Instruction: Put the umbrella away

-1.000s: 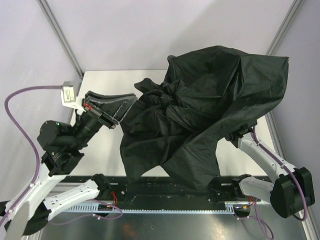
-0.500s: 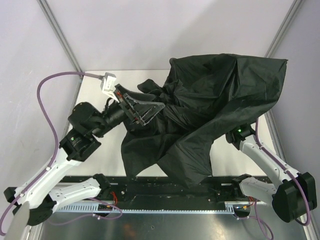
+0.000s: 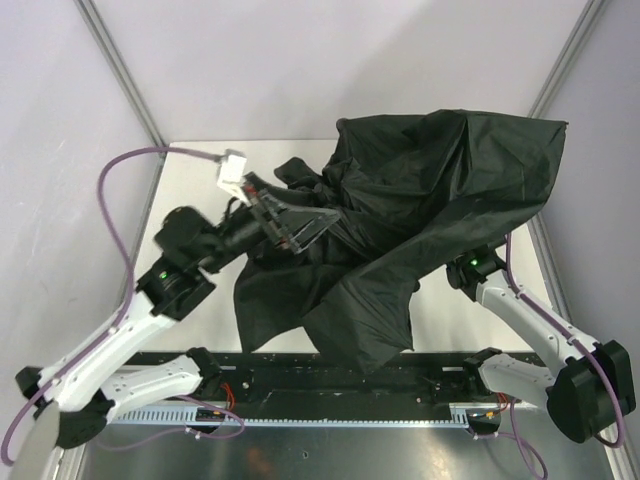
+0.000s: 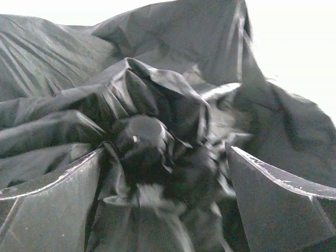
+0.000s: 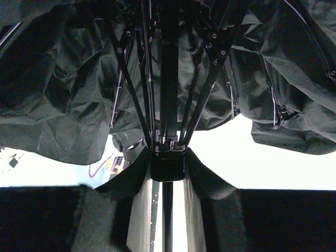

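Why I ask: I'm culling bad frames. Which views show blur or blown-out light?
Left wrist: the umbrella fabric is soft and smeared low in frame, with white blowout at upper right. Right wrist: ribs sharp but backlit, bright white gaps under the fabric, foreground black. Top external: even light, sharp except for the motion-blurred left arm.

black umbrella (image 3: 440, 190), half-collapsed, crumpled, held aloft

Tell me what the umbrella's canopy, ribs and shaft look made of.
The canopy looks like thin synthetic fabric, matte black: it crumples into soft folds with a faint sheen on the creases. The ribs are probably metal with a dark finish: slim straight struts with riveted joints. The shaft is rigid, straight and dark, likely metal; its coating is unclear.
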You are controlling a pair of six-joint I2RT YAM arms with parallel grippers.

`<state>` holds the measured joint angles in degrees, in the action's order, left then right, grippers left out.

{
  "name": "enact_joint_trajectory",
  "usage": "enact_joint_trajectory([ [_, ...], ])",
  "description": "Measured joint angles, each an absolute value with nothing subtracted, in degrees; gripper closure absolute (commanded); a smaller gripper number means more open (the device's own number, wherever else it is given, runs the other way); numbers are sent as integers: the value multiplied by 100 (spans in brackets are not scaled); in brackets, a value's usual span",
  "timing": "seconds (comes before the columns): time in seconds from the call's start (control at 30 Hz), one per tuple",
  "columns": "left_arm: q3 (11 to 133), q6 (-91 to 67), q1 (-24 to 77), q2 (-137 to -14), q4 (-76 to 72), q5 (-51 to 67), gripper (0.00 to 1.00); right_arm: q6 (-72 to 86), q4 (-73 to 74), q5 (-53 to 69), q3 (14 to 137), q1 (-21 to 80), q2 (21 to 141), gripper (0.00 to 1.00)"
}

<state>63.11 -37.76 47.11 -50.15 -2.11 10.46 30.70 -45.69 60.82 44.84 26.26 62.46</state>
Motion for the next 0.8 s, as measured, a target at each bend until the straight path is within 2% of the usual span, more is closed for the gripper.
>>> enact_joint_trajectory([
  [0.17,6661,-3811,4681,-5846,-486,1162,3,2871,-4224,5988,4449,2703,6239,100],
  [0.23,6711,-3806,4674,-5955,-513,1157,21,2762,-4084,5948,4445,2718,6224,100],
  [0.37,6726,-3813,4672,-5972,-558,1081,74,2502,-3894,5940,4445,2764,6165,100],
  [0.43,6724,-3817,4657,-5944,-580,1039,87,2368,-3844,5977,4445,2783,6114,100],
  [0.53,6632,-3583,4652,-5850,-644,1002,92,2342,-3745,5961,4445,2812,6055,100],
  [0.57,6558,-3577,4652,-5806,-674,982,88,2353,-3712,5988,4445,2816,6062,100],
  [0.6,6477,-3590,4652,-5760,-720,961,77,2379,-3706,6012,4445,2823,6082,100],
  [0.7,6222,-3647,4650,-5570,-832,884,19,2475,-3815,6114,4442,2847,6208,100],
  [0.73,6141,-3680,4652,-5489,-867,902,10,2502,-3900,6134,4442,2858,6250,100],
  [0.8,5981,-3785,4676,-5271,-882,941,3,2561,-4051,6141,4442,2858,6309,100],
])
